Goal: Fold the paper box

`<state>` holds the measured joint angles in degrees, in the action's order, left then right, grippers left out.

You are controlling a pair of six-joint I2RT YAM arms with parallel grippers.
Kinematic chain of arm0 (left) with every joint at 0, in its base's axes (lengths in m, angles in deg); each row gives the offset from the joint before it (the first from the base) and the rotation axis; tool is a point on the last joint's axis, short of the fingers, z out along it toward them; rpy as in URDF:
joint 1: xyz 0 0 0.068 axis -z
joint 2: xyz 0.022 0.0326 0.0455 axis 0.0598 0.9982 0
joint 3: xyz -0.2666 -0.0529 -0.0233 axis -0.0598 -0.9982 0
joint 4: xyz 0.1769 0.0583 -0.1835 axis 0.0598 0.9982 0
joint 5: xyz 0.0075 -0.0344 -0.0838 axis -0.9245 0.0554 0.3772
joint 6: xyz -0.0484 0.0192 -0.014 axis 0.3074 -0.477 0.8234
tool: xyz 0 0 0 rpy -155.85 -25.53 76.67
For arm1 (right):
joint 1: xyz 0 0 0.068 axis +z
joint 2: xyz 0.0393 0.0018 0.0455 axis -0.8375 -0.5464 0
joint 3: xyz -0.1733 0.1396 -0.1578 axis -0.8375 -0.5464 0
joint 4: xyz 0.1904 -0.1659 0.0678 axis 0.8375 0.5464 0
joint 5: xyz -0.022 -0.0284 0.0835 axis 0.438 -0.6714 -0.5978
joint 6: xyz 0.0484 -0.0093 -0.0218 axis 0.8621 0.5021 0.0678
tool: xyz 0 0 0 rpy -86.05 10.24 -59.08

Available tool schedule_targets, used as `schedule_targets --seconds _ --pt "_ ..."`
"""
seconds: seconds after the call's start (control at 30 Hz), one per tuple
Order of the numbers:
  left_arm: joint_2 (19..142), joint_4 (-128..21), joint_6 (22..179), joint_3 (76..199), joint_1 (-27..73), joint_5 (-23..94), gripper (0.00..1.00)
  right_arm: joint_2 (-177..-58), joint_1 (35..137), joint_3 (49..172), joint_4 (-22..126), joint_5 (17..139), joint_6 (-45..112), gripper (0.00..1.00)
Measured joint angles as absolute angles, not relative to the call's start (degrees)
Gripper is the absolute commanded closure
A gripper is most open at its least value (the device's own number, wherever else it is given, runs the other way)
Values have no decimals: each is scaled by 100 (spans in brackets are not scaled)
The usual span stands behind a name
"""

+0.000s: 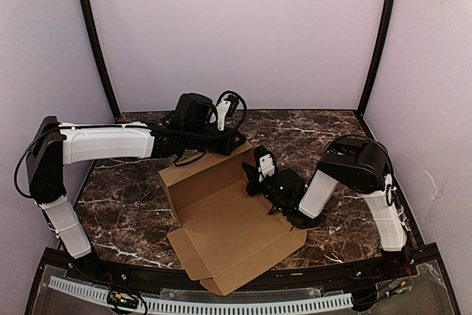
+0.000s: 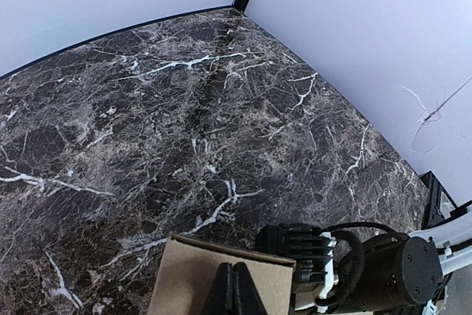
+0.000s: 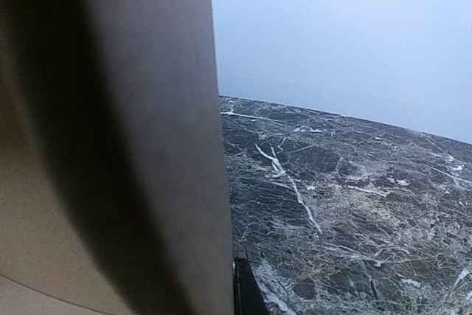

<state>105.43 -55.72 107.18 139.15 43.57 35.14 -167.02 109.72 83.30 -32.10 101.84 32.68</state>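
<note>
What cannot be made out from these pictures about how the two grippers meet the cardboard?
- Top view: the tips of the left gripper show at a corner of the raised flap, but contact with the paper box is unclear.
- Right wrist view: the blurred box fills the left half; whether the right gripper pinches it cannot be told.
- Left wrist view: the bottom edge cuts off all but one flap.

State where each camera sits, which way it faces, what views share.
Top external: above and behind the bases, looking down at both arms and the paper box.
Left wrist: on the left arm, facing the far right corner; left claw at a flap.
Right wrist: on the right arm, facing raised cardboard; one finger shows.
All share the paper box.
</note>
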Motion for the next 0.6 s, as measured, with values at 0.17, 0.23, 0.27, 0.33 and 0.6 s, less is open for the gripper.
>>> schedule_targets --seconds 0.17,0.23,0.27,0.33,0.6 --pt "10543 -5572 10718 13915 4355 3519 99 -16702 10974 8330 -3210 10190 3257 100" --pt "10543 -5572 10718 13918 4355 3519 99 -16702 10974 8330 -3210 10190 3251 100" --pt "10543 -5570 10718 13918 4355 3521 99 -16702 10976 8330 -3210 10190 3242 100" --pt "10543 -5570 10720 13918 4355 3521 99 -16702 10978 8330 -3213 10195 3231 86" --pt "10537 -5515 10718 13931 4355 3523 99 -16695 11022 8315 -3230 10310 3238 62"
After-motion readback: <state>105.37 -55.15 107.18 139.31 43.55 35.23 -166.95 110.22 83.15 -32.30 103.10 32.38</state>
